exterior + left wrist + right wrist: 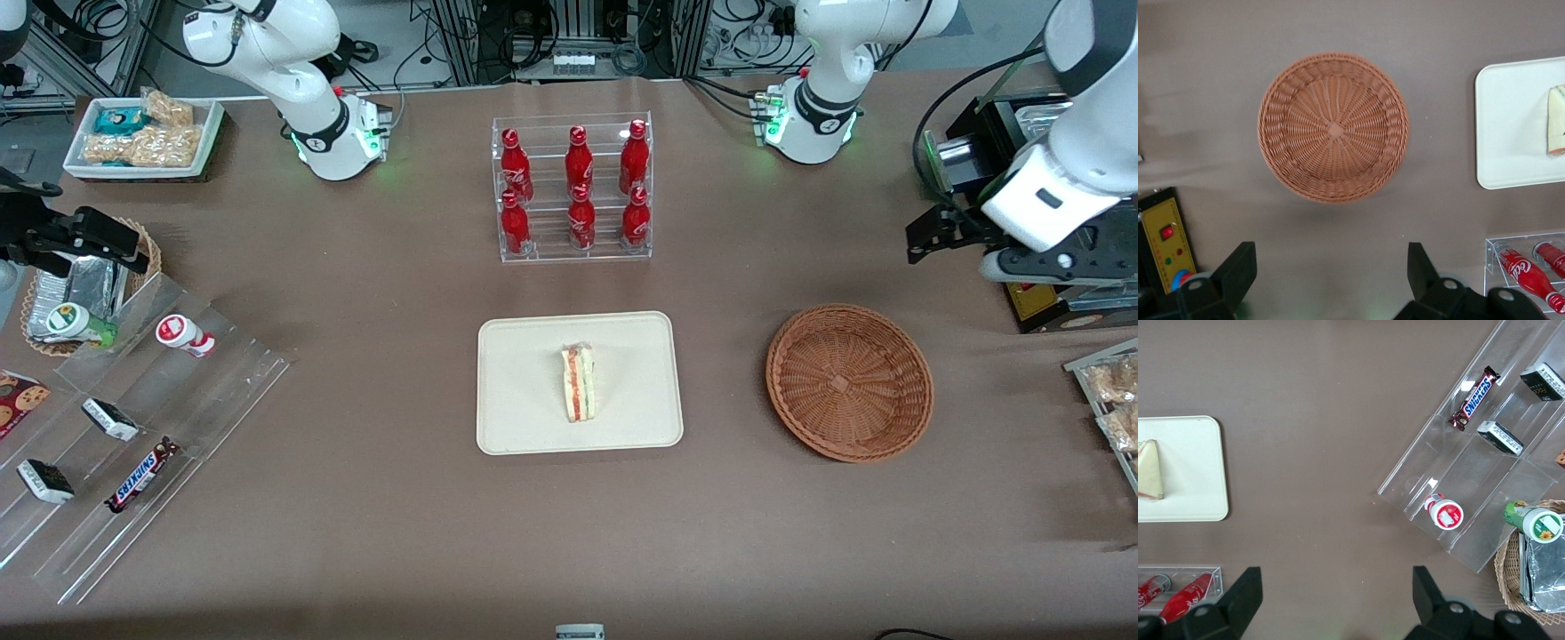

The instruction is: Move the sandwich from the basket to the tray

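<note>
Sandwich [579, 384] lying on tray [516, 418]; basket [849, 382] empty; transfer apparently done; gripper [925, 236] high above table near basket, fingers [1238, 267] spread, holding nothing.

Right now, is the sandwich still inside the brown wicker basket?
No, the basket holds nothing; the sandwich lies on the tray, and the open gripper hangs empty above the table.

Wrapped triangular sandwich wedge [579, 383] on flat rectangular beige tray [524, 418]; round woven wicker basket [849, 382] beside tray, toward working arm's end; open-fingered left gripper [929, 234] above table near basket, farther from front camera.
</note>
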